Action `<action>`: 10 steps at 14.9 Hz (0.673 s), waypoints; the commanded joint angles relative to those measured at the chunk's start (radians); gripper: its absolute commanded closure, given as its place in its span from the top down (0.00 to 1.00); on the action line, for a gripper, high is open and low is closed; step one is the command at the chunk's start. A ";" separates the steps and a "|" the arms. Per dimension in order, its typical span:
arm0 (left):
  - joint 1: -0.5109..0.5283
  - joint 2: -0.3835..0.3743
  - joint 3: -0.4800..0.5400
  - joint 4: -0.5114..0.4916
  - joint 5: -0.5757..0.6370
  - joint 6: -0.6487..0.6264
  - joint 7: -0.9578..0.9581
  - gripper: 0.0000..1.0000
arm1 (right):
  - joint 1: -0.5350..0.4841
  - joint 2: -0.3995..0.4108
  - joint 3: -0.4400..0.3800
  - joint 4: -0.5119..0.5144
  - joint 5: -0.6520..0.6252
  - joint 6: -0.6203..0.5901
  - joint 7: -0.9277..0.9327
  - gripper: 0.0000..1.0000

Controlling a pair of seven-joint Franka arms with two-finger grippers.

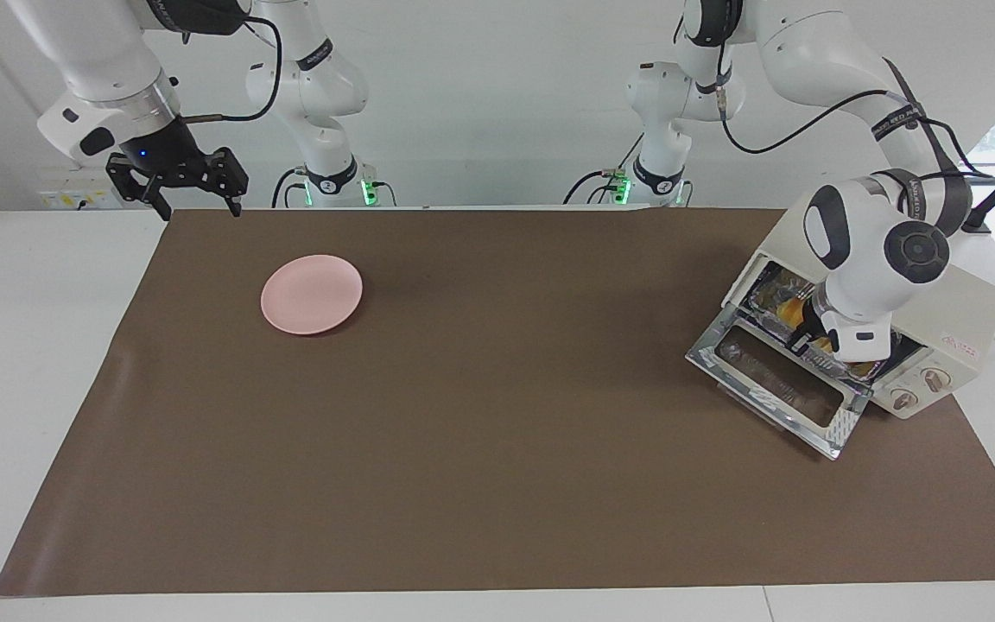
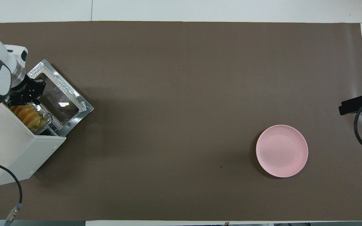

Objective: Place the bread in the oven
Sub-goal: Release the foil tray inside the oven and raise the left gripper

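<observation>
While bent down at the oven (image 1: 938,315) mouth, left hand (image 1: 801,339) clamped on foil tray (image 2: 44,117), right hand (image 1: 195,200) wide, waiting.

Bright, even light fills both views. Soft shadows sit beside the pink plate (image 1: 312,294) and oven (image 2: 14,147). The oven's open door (image 2: 62,95) glints.

Robotics lab: two white arms (image 1: 808,52), bare white walls, brown-matted table (image 1: 497,475).

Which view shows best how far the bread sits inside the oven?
The overhead view: the bread lies in its foil tray just inside the oven mouth. In the facing view the left arm hides nearly all of it; only yellow bits show.
</observation>
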 commanded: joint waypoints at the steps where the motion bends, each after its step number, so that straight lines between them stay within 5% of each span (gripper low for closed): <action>1: 0.022 -0.041 -0.004 -0.049 0.021 0.054 0.062 0.32 | -0.015 -0.018 0.006 -0.017 0.012 0.000 -0.018 1.00; 2: 0.024 -0.040 -0.004 -0.049 0.021 0.065 0.063 0.99 | -0.015 -0.018 0.006 -0.017 0.012 0.000 -0.018 1.00; 10: -0.040 -0.023 -0.006 0.043 0.102 0.127 0.157 1.00 | -0.015 -0.019 0.006 -0.017 0.012 0.000 -0.018 1.00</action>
